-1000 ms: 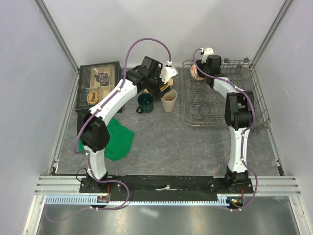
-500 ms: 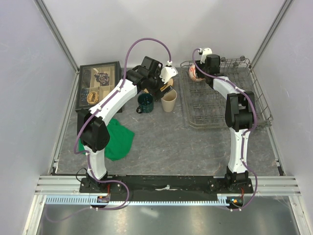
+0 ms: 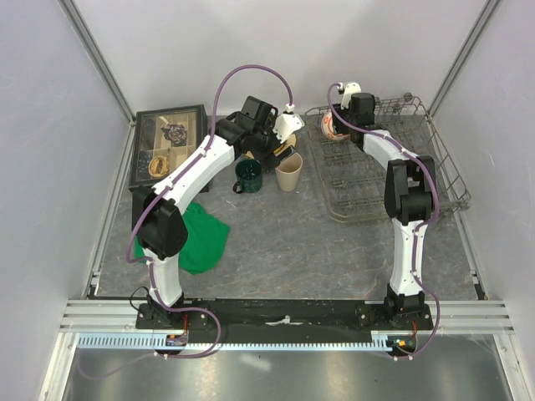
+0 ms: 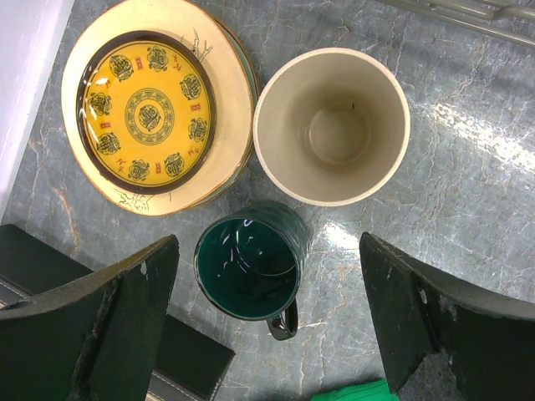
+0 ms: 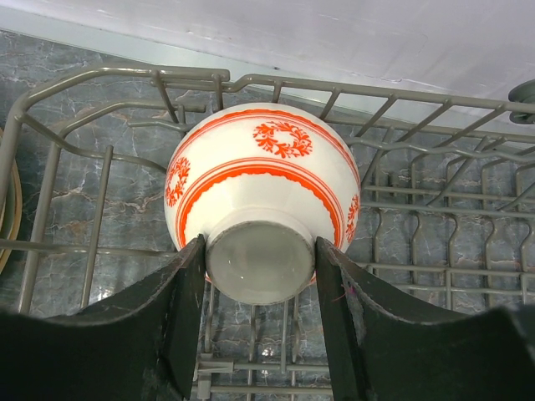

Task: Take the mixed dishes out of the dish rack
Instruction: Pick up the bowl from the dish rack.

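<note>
Table (image 3: 284, 242) — mug (image 4: 248, 269), cup (image 4: 332, 125), plates (image 4: 150, 104), cloth (image 3: 201, 238)

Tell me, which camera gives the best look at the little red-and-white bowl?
The right wrist view: the bowl fills the frame, bottom toward the camera, inside the dish rack, its foot clamped by the right gripper. The top view shows only a small sliver of it behind the right arm. The left wrist view misses it entirely.

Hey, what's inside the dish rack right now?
A red-and-white bowl sits in the far left corner of the dish rack, with the right pincer clamped on its foot. Its inside faces away, unseen. From above, the right arm hides some wires.
</note>
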Controlling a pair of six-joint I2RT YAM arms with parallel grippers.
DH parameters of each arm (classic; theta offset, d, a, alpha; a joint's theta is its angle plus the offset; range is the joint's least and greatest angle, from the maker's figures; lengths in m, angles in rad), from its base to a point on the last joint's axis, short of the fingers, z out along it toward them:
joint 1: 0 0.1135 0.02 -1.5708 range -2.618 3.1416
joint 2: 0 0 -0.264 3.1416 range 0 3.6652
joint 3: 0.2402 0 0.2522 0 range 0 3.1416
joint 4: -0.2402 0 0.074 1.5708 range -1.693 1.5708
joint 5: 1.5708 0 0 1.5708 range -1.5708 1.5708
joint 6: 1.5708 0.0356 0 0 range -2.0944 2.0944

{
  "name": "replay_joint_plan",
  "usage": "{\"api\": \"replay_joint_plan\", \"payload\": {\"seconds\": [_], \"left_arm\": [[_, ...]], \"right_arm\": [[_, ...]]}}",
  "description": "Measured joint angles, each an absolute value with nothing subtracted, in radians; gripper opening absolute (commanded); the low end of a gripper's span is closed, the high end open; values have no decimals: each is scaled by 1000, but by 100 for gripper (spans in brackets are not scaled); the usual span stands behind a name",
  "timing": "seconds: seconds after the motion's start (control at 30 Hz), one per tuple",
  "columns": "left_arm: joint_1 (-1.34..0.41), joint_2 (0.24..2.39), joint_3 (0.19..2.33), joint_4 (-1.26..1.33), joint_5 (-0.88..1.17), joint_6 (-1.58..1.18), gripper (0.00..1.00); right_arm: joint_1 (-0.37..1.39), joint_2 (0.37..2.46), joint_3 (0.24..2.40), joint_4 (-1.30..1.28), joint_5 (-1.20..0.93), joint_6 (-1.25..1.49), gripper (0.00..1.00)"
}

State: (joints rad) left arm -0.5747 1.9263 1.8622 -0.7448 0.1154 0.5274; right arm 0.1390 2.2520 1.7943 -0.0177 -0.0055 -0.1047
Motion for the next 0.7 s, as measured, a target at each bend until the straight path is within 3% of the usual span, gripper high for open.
{"api": "replay_joint_plan", "payload": {"seconds": [0.7], "left_arm": [[-574, 1926, 1873, -745, 119, 527, 95]], "right_arm": [[138, 2158, 1794, -108, -6, -105, 0]]}}
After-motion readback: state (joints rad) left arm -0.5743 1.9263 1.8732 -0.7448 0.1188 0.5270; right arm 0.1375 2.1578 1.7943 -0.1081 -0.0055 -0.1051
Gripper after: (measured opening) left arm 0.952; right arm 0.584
